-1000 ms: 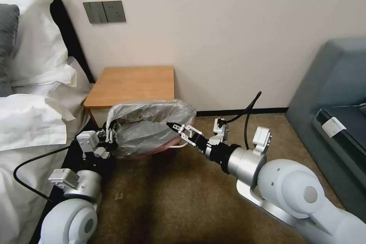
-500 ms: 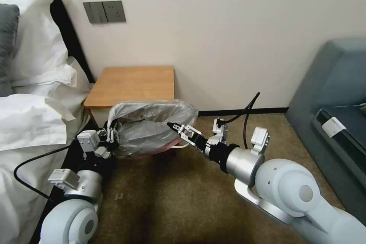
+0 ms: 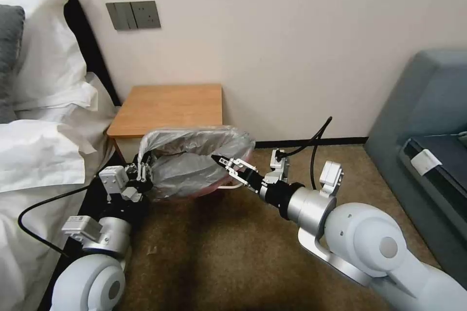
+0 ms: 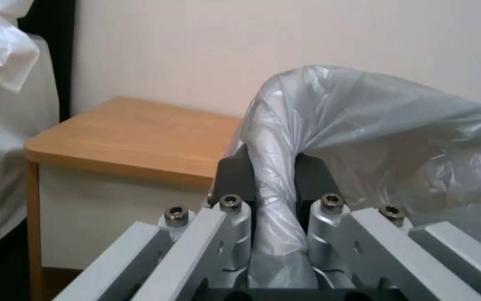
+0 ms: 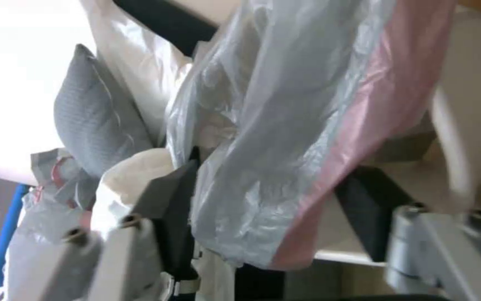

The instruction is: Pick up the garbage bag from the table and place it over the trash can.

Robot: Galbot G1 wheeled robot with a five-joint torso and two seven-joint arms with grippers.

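The left gripper [image 3: 141, 173] is low near the bed side, and its fingers are pinched tight on a bunched fold of the garbage bag [image 3: 194, 163]; the left wrist view shows the film squeezed between the two dark pads [image 4: 235, 175]; the right gripper [image 3: 224, 164] reaches in from the other side, and its fingers are spread with the bag's pink edge hanging loose between them, not squeezed; the bag is stretched open between the two grippers, just in front of the table's front edge, and it sits over the trash can [image 3: 232, 184], of which only a cream bit of rim peeks out under the pink hem; I think the bag is very light, soft and floppy, so it will sag and slip if held loosely, and it may tear if pulled hard; the best place to hold it looks like the rim of its mouth, one spot on each side, so it stays open; behind it the table [image 3: 168, 107] stands against the wall; I count one bag, one trash can, one table and two grippers.
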